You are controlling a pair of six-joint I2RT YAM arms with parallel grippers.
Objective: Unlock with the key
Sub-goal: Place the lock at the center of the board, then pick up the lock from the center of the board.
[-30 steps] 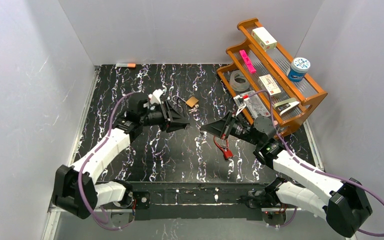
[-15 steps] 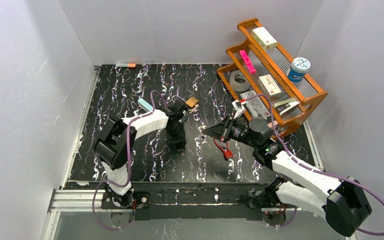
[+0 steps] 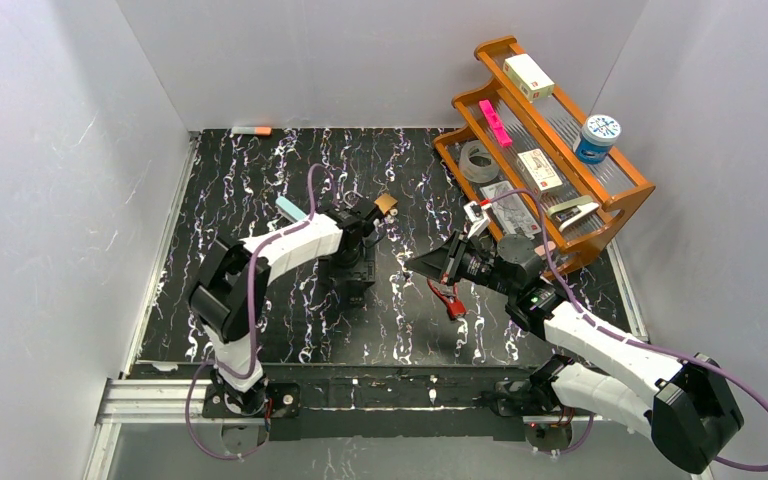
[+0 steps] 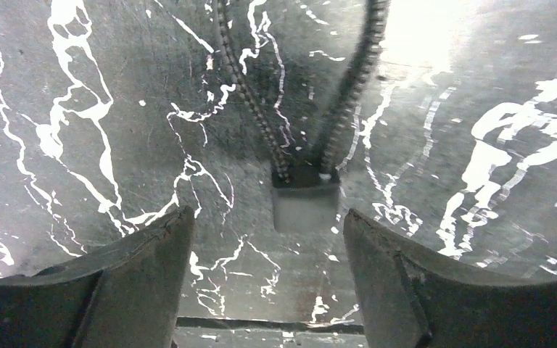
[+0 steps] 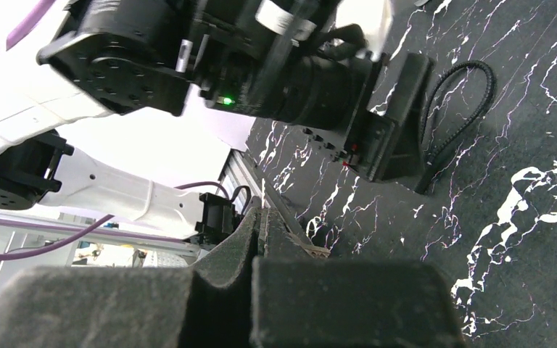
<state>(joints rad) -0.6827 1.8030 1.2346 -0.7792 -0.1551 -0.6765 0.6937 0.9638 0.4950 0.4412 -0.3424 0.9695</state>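
The lock point(image 4: 304, 206) is a small grey block with a black cable point(image 4: 250, 94) looping out of it. It lies flat on the marbled mat. My left gripper point(image 4: 267, 214) points straight down at it, open, with the lock just beyond its tips and touching neither finger. From above, the left gripper point(image 3: 358, 288) hides the lock. My right gripper point(image 3: 410, 263) hovers to the right, aimed at the left one. Its jaws point(image 5: 261, 214) are shut, and a thin toothed edge, the key point(image 5: 312, 251), sticks out beside them. The cable loop point(image 5: 464, 109) shows next to the left fingers point(image 5: 399, 123).
A red strap with a tag point(image 3: 450, 300) lies under the right gripper. A small brown piece point(image 3: 386, 203) sits behind the left gripper. A wooden rack point(image 3: 615, 225) with tape, boxes and a blue tub stands at the right. White walls close in the mat.
The left arm has folded inward and turned its gripper from level to pointing down at the mat. Its jaws have opened to take the lock. The right arm has barely moved.
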